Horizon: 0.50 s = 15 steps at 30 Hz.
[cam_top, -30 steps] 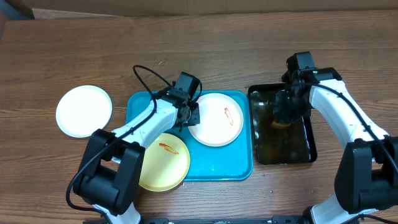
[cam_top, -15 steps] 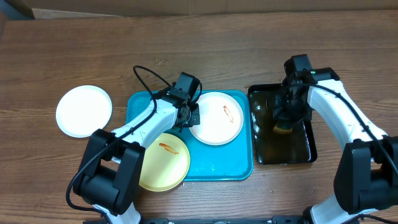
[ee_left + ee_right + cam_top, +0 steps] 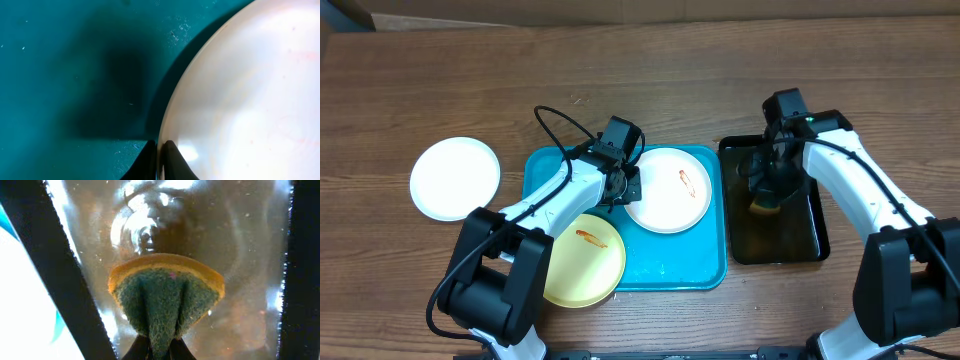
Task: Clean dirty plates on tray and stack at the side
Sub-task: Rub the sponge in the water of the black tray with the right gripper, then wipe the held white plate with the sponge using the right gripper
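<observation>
My left pincer (image 3: pixel 623 194) is pinched narrow on the 9 o'clock rim of the round white plate with the orange-red smear (image 3: pixel 667 200). In my left wrist view its two fingertips (image 3: pixel 172 160) sit on either side of that rim, above the floor of the large turquoise-blue plastic tray (image 3: pixel 665 265). This plate lies in the tray's 1 o'clock part. The round pale yellow plate (image 3: pixel 582 265), also smeared orange-red, lies at the tray's 7 o'clock corner, and its edge hangs over the tray's rim above the brown wooden table (image 3: pixel 640 80). A second round white plate (image 3: pixel 454 178) rests on the table at 9 o'clock of the tray, apart from it, and its face is plain white.

My right pincer (image 3: pixel 767 192) is clamped on a green-and-yellow sponge (image 3: pixel 165 292), squeezing it into a fold between the fingers. It hangs over the narrow black tray (image 3: pixel 775 245), which sits just beside the turquoise tray at its 3 o'clock. The black tray holds rippled brownish liquid. I cannot tell whether the sponge touches the liquid.
</observation>
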Tool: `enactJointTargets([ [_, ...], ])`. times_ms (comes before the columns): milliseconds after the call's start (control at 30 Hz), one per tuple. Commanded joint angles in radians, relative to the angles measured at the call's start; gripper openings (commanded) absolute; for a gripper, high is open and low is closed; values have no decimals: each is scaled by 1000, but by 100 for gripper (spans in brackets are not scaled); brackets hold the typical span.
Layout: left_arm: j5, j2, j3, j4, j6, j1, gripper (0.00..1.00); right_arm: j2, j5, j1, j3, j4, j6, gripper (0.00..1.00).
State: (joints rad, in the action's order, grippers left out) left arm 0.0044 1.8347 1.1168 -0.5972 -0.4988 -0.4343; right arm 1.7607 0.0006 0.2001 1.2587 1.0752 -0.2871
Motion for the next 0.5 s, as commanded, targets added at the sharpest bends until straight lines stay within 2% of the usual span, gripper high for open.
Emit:
enactJointTargets([
  [0,7,-15,-4,1,-3,2,8,-27,56,16,16,-6,0,4],
  [233,7,-15,-4,2,-3,2,7,-27,80,25,43,6,39,4],
  [333,7,-15,-4,2,-2,2,6,-27,63,25,127,73,54,4],
  [467,8,-15,-4,3,-3,2,6,-27,-70,59,259,104,82,4],
])
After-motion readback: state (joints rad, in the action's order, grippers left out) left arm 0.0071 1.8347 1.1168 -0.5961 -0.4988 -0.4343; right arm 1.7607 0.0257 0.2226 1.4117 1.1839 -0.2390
